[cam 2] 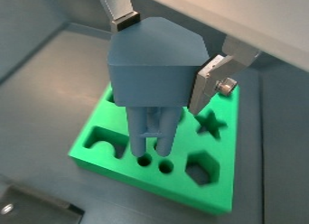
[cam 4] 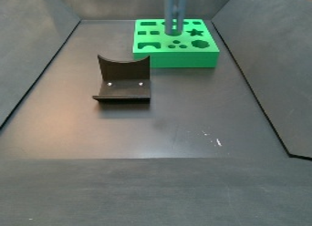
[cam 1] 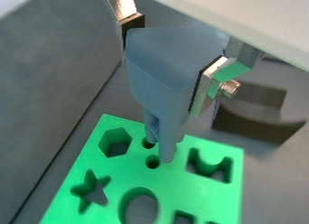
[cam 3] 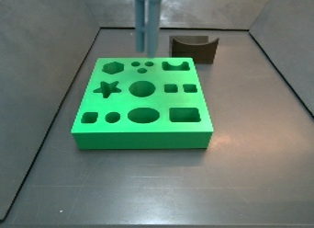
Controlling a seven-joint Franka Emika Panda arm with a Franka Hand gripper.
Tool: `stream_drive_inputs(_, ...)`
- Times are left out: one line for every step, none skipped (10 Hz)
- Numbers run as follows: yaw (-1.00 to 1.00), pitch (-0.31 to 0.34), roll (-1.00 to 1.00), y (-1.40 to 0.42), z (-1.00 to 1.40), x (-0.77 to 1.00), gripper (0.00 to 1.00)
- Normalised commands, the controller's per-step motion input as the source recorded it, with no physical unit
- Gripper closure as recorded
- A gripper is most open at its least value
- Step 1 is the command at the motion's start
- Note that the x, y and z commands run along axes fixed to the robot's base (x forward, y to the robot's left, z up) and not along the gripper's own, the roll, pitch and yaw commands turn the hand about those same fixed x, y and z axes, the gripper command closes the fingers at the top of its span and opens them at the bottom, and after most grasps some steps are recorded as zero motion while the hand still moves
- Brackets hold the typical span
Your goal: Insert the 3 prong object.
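Note:
The 3 prong object (cam 1: 163,74) is a blue-grey piece with a wide head and slim prongs pointing down. My gripper (cam 1: 167,49) is shut on its head, one silver finger (cam 1: 212,81) on each side; this also shows in a wrist view (cam 2: 163,51). The prongs (cam 2: 154,137) hang just over the small round holes (cam 2: 154,162) of the green holed board (cam 2: 108,146). In both side views the object's prongs show (cam 3: 147,20) (cam 4: 174,11), hanging down above the board's (cam 3: 135,131) (cam 4: 202,56) far part; the gripper itself is out of frame there.
A dark brown block with a curved notch (cam 3: 194,48) (cam 4: 122,79) stands on the dark floor beside the board, also in a wrist view (cam 1: 259,110). Grey walls enclose the floor (cam 3: 245,158). The board has star, hexagon, oval and square holes.

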Motion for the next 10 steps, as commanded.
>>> stream_drive_inputs(-1.0, -0.051, 0.0, 0.0, -0.59, -0.13, 1.0)
stream_drive_inputs(-1.0, -0.063, -0.02, 0.0, -0.42, 0.0, 1.0)
stream_drive_inputs(-0.88, 0.0, 0.0, 0.05, -0.14, -0.14, 1.0)
stream_drive_inputs(-0.62, 0.0, -0.03, 0.29, 0.0, -0.19, 1.0)
stream_drive_inputs(-0.47, 0.0, -0.07, 0.43, 0.0, -0.15, 1.0)
stream_drive_inputs(-0.4, -0.031, -0.05, 0.31, -0.02, -0.36, 1.0)
stream_drive_inputs(-0.11, -0.16, -0.22, 0.0, -0.43, -0.23, 1.0)
stream_drive_inputs(0.0, -0.079, -0.25, -0.08, -0.56, 0.07, 1.0)
stream_drive_inputs(-0.01, 0.0, -0.24, -0.21, -0.45, 0.22, 1.0)
stream_drive_inputs(0.0, 0.063, -0.09, -0.15, -0.4, 0.4, 1.0)
